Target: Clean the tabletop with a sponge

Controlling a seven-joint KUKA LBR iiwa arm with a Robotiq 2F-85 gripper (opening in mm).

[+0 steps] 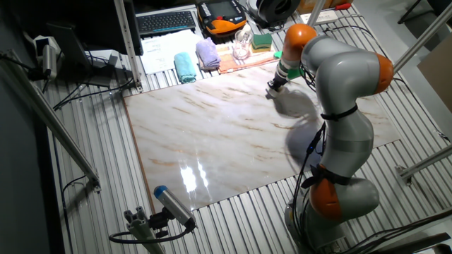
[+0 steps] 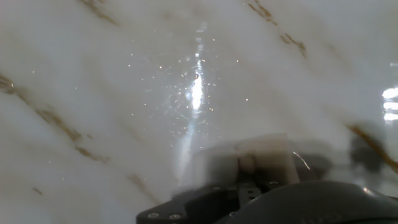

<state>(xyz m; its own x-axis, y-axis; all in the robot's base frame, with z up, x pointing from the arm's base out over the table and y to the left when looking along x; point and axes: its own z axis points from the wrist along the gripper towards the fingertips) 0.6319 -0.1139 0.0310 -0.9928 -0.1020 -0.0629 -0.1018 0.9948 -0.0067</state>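
The pincer (image 1: 271,91) pinches the cream sponge (image 2: 266,158) and holds it down against the marble-look tabletop (image 1: 212,141), near the slab's far edge. Beyond that edge on the ribbed grey bench (image 1: 78,204) lie a teal cloth (image 1: 185,68), a lilac cloth (image 1: 207,53) and a green-and-yellow sponge (image 1: 262,41).

Fixed view: even overhead light, sharp overall; my arm casts a soft grey shadow on the glossy white marble-look tabletop with brown veins (image 1: 233,134), and white glare patches sit near its front edge. Hand view: hazy and smeared, a bright vertical glare streak at centre, my small cream-beige sponge block (image 2: 264,158) blurred.
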